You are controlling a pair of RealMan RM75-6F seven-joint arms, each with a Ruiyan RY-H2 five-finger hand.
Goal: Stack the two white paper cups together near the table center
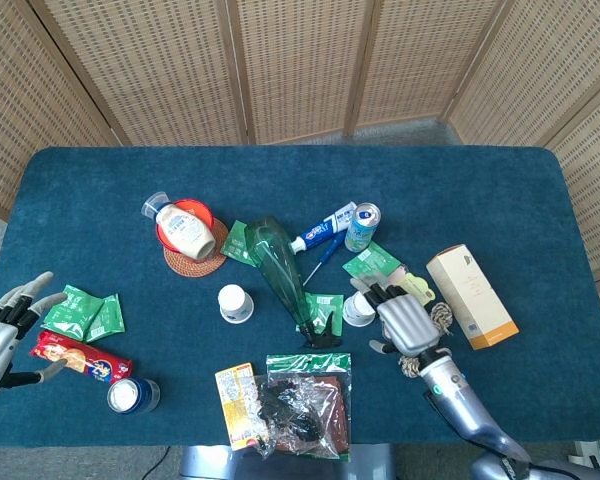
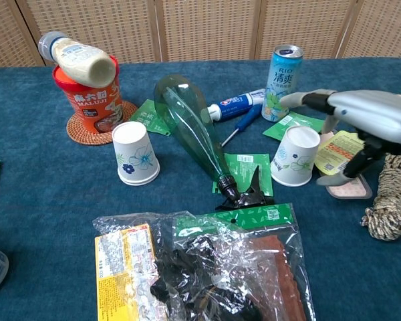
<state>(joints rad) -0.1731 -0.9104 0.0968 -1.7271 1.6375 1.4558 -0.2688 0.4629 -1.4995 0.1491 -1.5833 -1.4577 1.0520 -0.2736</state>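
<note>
Fingers spread, right robot hand (image 1: 402, 318) holds nothing, partly covering the right paper cup (image 2: 295, 156).

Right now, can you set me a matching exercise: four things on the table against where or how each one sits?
Things:
1. mayonnaise bottle
2. right robot hand
3. blue can
4. green plastic bottle

Places:
A. lying on its side between the two cups
B. beside the right paper cup, fingers apart
C. lying across the red tub
D. standing upright to the right of the toothpaste

Pairs: 1-C, 2-B, 3-D, 4-A
</note>
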